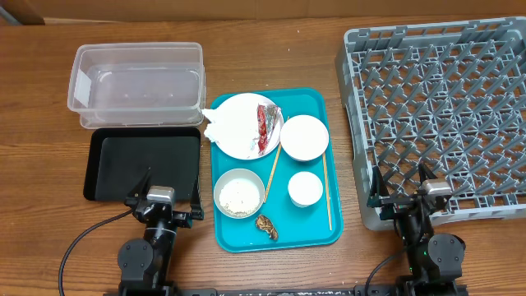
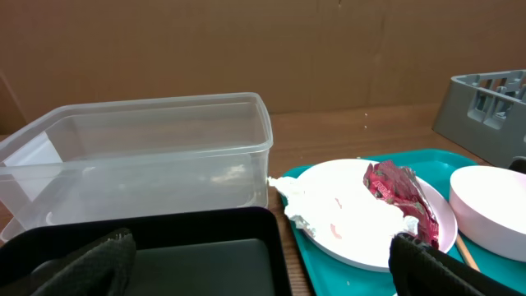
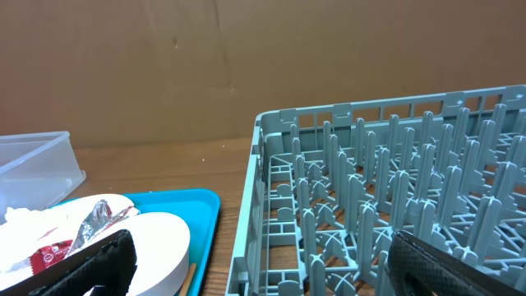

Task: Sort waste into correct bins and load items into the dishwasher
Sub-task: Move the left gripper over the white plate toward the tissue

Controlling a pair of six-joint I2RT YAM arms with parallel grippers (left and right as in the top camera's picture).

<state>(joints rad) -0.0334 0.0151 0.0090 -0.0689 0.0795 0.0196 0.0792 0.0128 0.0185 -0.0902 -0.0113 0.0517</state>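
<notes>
Both tools hang at the bottom of the overhead view, fingers spread wide with nothing between them. The left gripper [image 1: 171, 185] is over the near edge of the shallow black rectangular tray [image 1: 123, 160]. The right gripper [image 1: 401, 185] is right at the front wall of the large grey plastic dish rack [image 1: 444, 107].

Everything to be sorted sits on the teal serving tray [image 1: 316, 226] in the middle. The clear rectangular plastic tub [image 1: 136, 86] stands empty at upper left.

From where I stand, several things could go wrong:

- **Wrapper:** The red shiny wrapper [image 1: 265, 127] lies on the right side of the round white plate [image 1: 242, 136], with the crumpled white napkin [image 1: 215, 125] at the plate's left rim. A pinch there could skate off the slick foil or drag the plate along.
- **Rice:** The loose white rice grains [image 1: 239, 199] sit in the white bowl [image 1: 218, 191] at the teal tray's lower left. Tip that bowl carelessly and the grains scatter over the tray or the table instead of landing in a bin.
- **Scrap:** The small brown food scrap [image 1: 266, 225] near the bottom edge is tiny, so it is easily nudged rather than caught.
- **Chopsticks:** The two thin wooden chopsticks [image 1: 326, 193] lie flat, one running between the dishes. The fingers may fail to get under them.
- **Rack:** The right arm is close enough to the rack wall to knock it when it swings.
</notes>
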